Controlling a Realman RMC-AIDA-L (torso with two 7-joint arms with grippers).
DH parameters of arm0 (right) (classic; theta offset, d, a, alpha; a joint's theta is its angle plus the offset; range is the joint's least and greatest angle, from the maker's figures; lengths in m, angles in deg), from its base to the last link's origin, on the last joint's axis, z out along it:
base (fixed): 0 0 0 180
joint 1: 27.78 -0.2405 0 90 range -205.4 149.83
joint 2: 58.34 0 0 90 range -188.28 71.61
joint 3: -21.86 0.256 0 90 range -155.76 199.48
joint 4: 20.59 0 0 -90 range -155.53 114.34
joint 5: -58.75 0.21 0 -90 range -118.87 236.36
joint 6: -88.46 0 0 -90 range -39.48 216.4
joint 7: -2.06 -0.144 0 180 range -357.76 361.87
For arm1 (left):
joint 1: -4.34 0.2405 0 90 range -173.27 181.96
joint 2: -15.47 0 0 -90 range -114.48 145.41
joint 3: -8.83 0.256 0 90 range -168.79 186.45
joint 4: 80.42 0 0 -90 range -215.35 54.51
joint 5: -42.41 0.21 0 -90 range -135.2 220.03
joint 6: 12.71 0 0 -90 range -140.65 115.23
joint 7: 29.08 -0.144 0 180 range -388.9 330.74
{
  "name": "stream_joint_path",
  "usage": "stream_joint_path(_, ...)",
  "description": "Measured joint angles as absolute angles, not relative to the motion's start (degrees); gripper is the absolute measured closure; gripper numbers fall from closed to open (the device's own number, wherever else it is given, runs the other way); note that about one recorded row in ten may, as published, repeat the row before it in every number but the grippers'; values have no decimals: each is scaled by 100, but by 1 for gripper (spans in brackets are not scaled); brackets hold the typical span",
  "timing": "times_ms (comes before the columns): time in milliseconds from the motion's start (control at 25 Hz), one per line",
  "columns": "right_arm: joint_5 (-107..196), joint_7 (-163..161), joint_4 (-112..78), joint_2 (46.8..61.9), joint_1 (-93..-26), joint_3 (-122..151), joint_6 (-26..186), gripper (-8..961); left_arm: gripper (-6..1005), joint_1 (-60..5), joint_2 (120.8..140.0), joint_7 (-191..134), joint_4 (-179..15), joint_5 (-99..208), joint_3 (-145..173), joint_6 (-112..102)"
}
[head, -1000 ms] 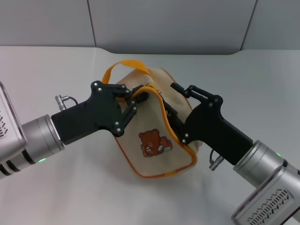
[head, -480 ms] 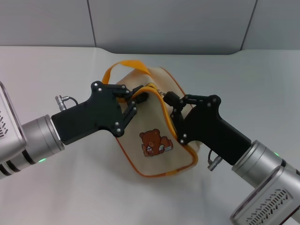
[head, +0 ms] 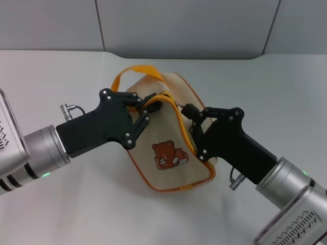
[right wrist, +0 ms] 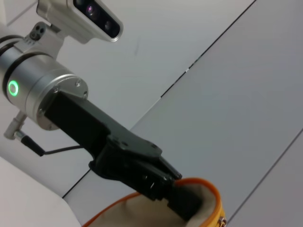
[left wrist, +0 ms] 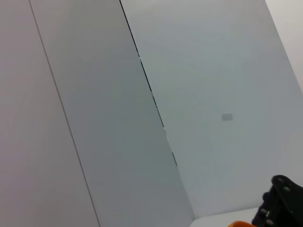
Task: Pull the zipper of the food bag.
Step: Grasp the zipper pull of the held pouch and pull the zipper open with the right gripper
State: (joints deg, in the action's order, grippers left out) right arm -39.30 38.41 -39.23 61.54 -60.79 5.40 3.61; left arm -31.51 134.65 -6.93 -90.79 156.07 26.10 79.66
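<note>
The food bag [head: 162, 133], beige with a brown bear patch [head: 169, 155] and an orange-yellow strap loop [head: 137, 70], stands in the middle of the table in the head view. Its yellow-orange zipper [head: 180, 128] runs along the top edge. My left gripper [head: 152, 105] is shut on the bag's upper edge, which also shows in the right wrist view [right wrist: 176, 195]. My right gripper [head: 188, 113] is shut at the small silver pull tab [head: 178, 104] on the zipper. The left wrist view shows mostly grey wall panels, with a black gripper part [left wrist: 280, 202] and a sliver of orange.
The bag rests on a white table [head: 76, 204] with a grey panelled wall [head: 179, 25] behind it. My left arm [head: 87, 130] reaches in from the near left and my right arm [head: 245, 153] from the near right, flanking the bag.
My right gripper was open beside the zipper; its fingers have closed at the pull tab and the hand has shifted slightly to the right. The left gripper has kept its hold.
</note>
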Motion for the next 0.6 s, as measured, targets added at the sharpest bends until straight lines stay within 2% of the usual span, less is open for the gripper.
stream_joint_path(200,-3931,3853,-3922,6154,-5715,500,327,954,940,-3147,13464,-688,-9079,15605,2574,7965)
stream_joint_path(480,-3929,3834,-3866,6154,-4730,504,256,953,939,-3120,13464,-671,-9079,15593,2570,7956)
stream_joint_path(600,-3929,3813,-3801,6151,-4611,521,264,952,939,-3113,13464,-670,-9079,15591,2570,7955)
